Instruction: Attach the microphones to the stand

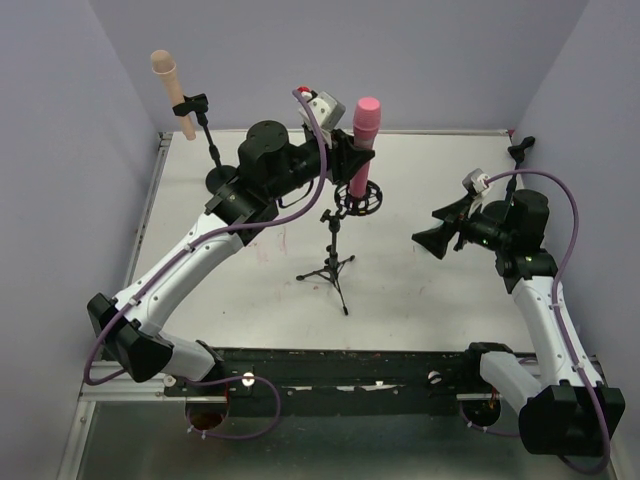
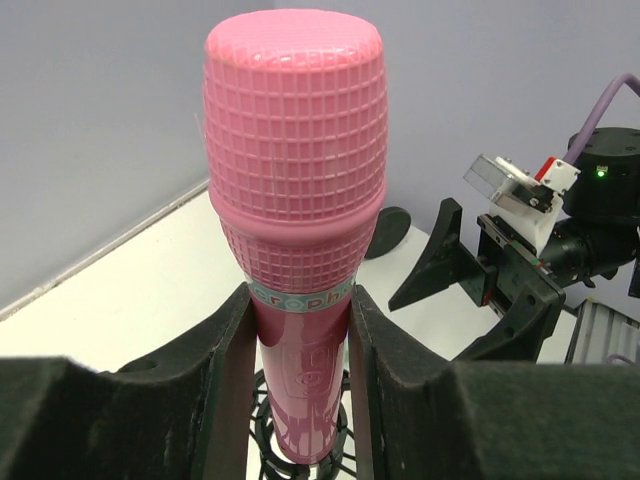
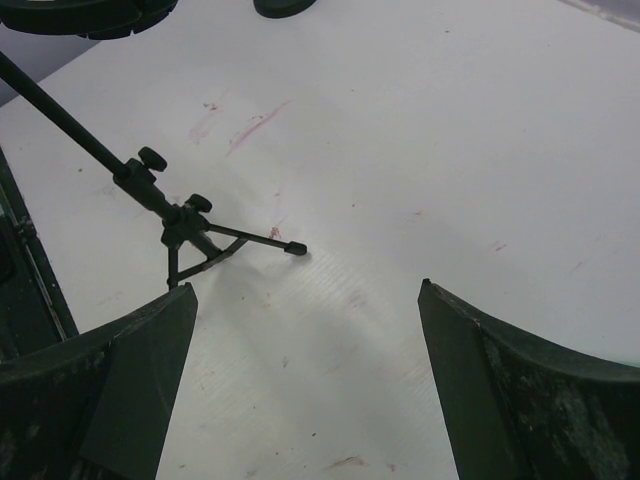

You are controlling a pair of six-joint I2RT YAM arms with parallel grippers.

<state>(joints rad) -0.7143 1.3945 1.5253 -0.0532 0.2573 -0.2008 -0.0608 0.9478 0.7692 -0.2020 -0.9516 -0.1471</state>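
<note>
The pink microphone (image 1: 365,125) stands upright with its lower end in the black ring mount (image 1: 360,197) of the tripod stand (image 1: 333,262). My left gripper (image 1: 350,155) is shut on its handle just below the head, and in the left wrist view (image 2: 300,300) the fingers press both sides of the pink microphone (image 2: 295,180). The peach-beige microphone (image 1: 170,85) sits clipped on a round-base stand (image 1: 222,180) at the back left. My right gripper (image 1: 432,228) is open and empty above bare table (image 3: 305,300). The teal-green microphone is mostly out of view.
A small black stand (image 1: 518,150) stands at the back right corner. The tripod legs (image 3: 185,225) spread on the white table left of my right gripper. Grey walls enclose the table on three sides. A black rail (image 1: 340,365) runs along the near edge.
</note>
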